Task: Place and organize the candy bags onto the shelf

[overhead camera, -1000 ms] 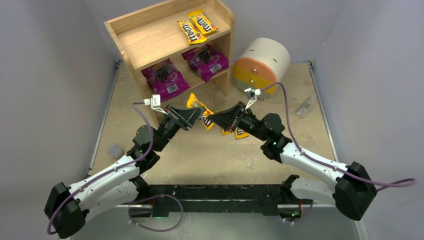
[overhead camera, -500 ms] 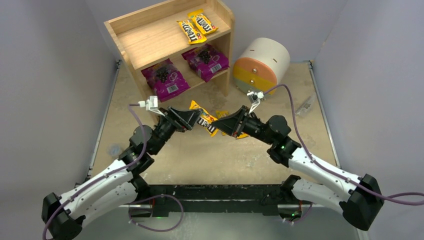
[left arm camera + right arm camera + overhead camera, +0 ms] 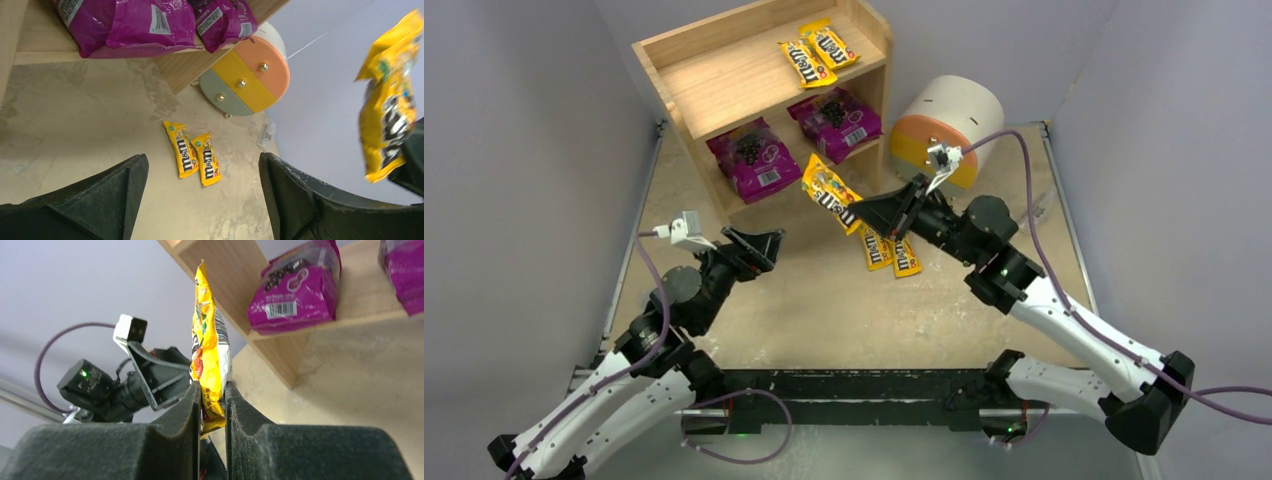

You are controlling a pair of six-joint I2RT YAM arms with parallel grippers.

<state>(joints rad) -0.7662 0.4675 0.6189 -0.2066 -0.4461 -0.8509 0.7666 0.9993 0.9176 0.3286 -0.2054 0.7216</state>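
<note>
Above the sandy table (image 3: 824,300) centre, we see a crinkly yellow packet (image 3: 829,188) | right gripper (image 3: 864,212) clamped on one end | pale wooden shelf (image 3: 724,75) far-left | two flat packets (image 3: 890,250) lying just right | left gripper (image 3: 759,245) spread apart, near-left.

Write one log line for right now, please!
right gripper: shut on lifted packet | left gripper: open, empty | table: two packets | shelf: two yellow packets, two magenta bags
</note>
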